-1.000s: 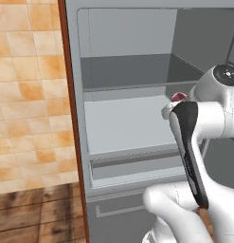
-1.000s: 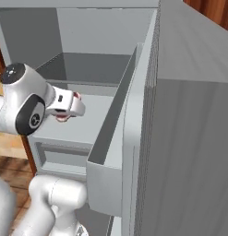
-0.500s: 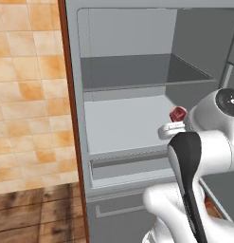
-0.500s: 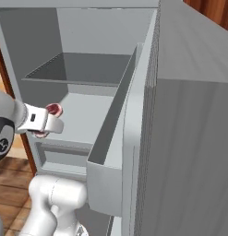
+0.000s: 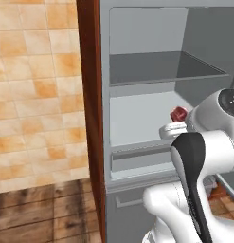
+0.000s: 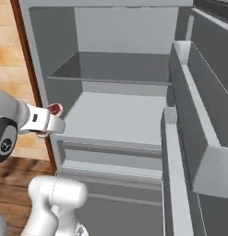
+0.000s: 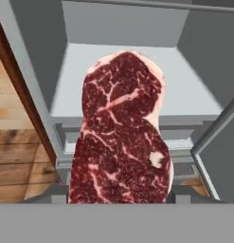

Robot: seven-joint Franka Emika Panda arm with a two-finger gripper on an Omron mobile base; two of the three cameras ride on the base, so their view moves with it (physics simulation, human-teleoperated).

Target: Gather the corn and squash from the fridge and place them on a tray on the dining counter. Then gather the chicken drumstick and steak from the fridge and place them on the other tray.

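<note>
Grey fridge point(image 6: 120, 115) shelves frame a marbled red steak point(image 7: 122, 133), fat-edged, pinched in the claw point(image 5: 177, 116).

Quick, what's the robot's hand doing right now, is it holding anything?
Gripper: closed on the steak, held in front of the open fridge.

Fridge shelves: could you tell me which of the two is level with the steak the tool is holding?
The lower shelf: the steak sits at its height by its front edge, while the upper shelf lies well above it.
</note>
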